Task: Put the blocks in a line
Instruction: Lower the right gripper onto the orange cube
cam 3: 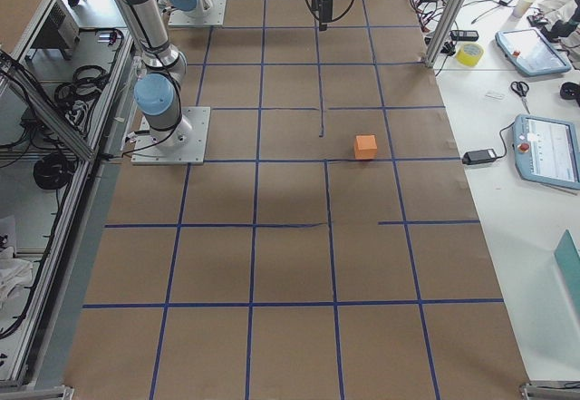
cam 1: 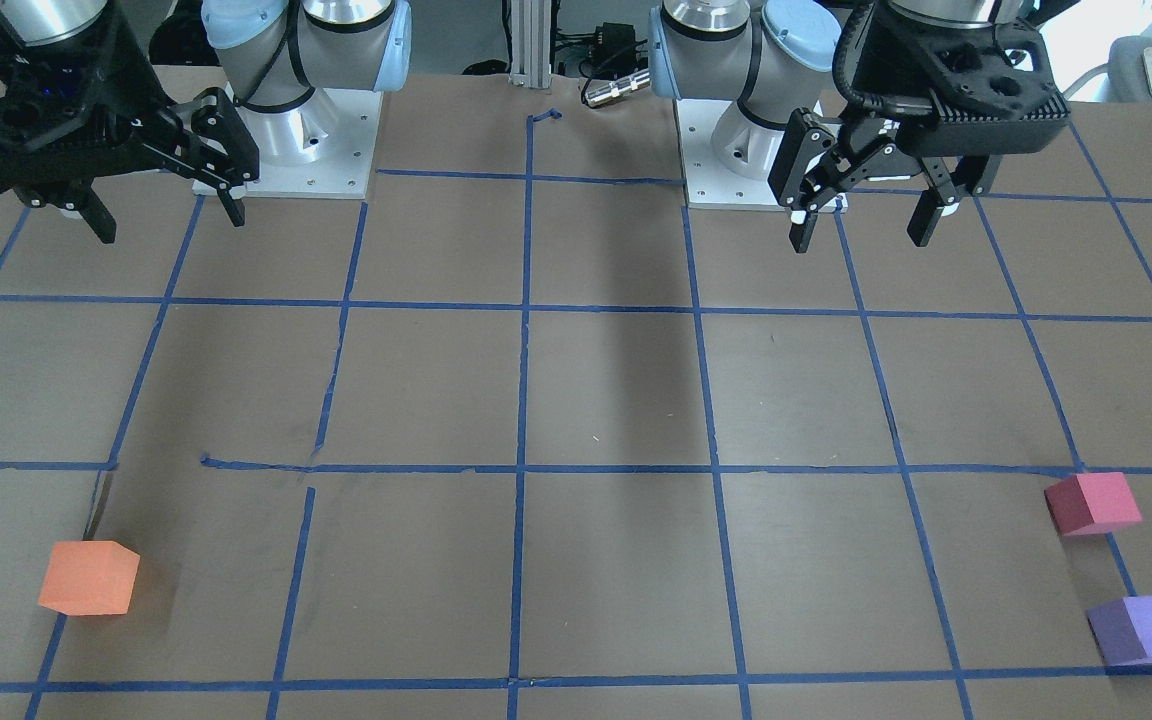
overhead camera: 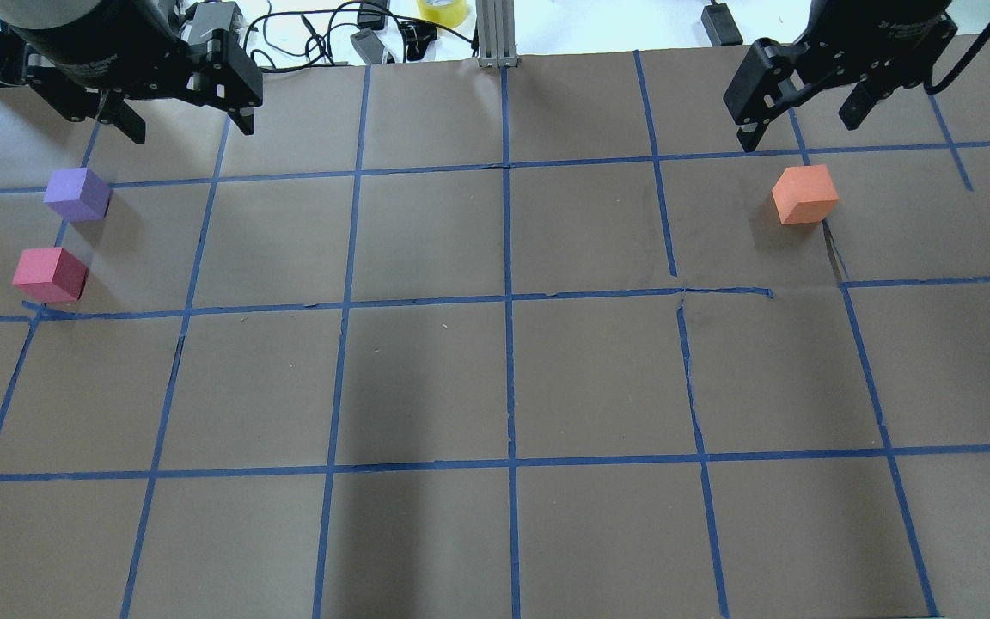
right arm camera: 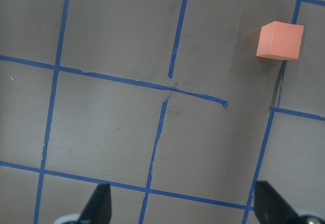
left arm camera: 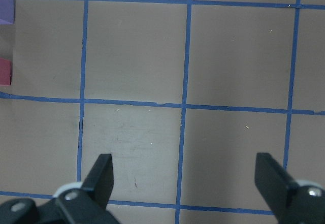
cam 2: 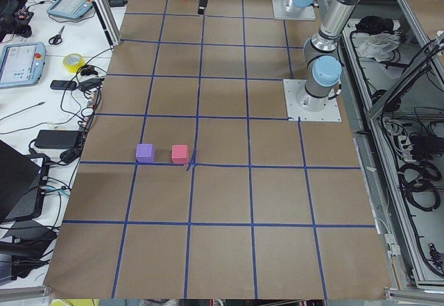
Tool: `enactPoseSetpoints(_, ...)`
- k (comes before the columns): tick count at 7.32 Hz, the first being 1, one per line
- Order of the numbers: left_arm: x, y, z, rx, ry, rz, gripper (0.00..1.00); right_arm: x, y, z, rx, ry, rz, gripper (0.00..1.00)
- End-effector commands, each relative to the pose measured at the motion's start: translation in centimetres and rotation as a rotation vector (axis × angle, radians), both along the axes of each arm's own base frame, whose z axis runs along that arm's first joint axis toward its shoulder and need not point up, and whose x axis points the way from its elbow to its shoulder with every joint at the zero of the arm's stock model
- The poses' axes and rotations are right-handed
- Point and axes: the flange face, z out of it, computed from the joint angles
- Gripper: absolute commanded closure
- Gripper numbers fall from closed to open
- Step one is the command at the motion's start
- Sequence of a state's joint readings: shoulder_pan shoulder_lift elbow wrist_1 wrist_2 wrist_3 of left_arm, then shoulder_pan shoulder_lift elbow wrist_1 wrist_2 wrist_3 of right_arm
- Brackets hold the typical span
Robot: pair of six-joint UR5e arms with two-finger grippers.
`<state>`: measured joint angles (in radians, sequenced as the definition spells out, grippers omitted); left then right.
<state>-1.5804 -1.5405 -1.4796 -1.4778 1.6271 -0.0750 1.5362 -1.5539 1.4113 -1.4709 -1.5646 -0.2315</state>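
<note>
Three small cubes lie on the brown gridded table. The orange block (overhead camera: pixel 804 194) (cam 1: pixel 88 578) sits alone on my right side and shows in the right wrist view (right arm camera: pixel 280 40). The purple block (overhead camera: pixel 76 193) (cam 1: pixel 1141 629) and the pinkish-red block (overhead camera: pixel 50 274) (cam 1: pixel 1093 503) sit close together on my left side, apart from each other. Both show at the left edge of the left wrist view, the purple block (left arm camera: pixel 6 8) above the pinkish-red block (left arm camera: pixel 5 72). My left gripper (overhead camera: pixel 188 127) (cam 1: pixel 861 238) (left arm camera: pixel 185 176) is open and empty, raised above the table. My right gripper (overhead camera: pixel 802 125) (cam 1: pixel 171 225) (right arm camera: pixel 183 203) is open and empty, raised nearer to me than the orange block.
The two arm bases (cam 1: pixel 286 150) (cam 1: pixel 736 160) stand at the robot's edge of the table. An aluminium post (overhead camera: pixel 495 34), cables and a yellow tape roll (overhead camera: pixel 441 10) lie past the far edge. Blue tape lines mark the grid; some tape is torn near the middle (overhead camera: pixel 723 292).
</note>
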Motion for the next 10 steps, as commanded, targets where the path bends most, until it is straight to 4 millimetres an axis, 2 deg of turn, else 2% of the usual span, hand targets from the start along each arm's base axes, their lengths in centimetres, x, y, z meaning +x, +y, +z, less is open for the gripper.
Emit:
enactPoseSetpoints(1,0.0,-0.2,-0.3,0.006,0.000,0.002,0.00,0.0,0.4,0.2,0.003,0.000,0.004,0.00)
enactPoseSetpoints(4,0.2,-0.1,-0.1,0.003,-0.004,-0.003,0.00,-1.1,-0.1,-0.1,0.006,0.000,-0.010,0.00)
enactPoseSetpoints(5,0.1,0.0,-0.1,0.003,0.001,-0.004,0.00,-2.6,-1.8,1.1,-0.097,-0.016,-0.058,0.00)
enactPoseSetpoints(6,0.2,-0.2,-0.3,0.008,0.004,-0.004,0.00,-6.7,-4.1,0.9,-0.167,-0.005,-0.113,0.00)
enactPoseSetpoints(7,0.2,-0.1,-0.5,0.009,0.002,-0.003,0.00,-7.5,-4.5,-0.3,-0.129,-0.005,-0.121,0.00)
enactPoseSetpoints(8,0.2,0.0,-0.4,0.008,0.001,-0.003,0.00,-8.7,-5.9,-3.4,-0.050,0.004,-0.126,0.00)
enactPoseSetpoints(9,0.2,0.0,-0.4,0.008,0.001,-0.004,0.00,-11.0,-9.5,-9.4,0.049,0.007,-0.146,0.00)
enactPoseSetpoints(10,0.2,0.0,-0.2,0.005,-0.001,-0.004,0.00,-15.4,-11.6,-13.5,0.110,0.020,-0.179,0.00)
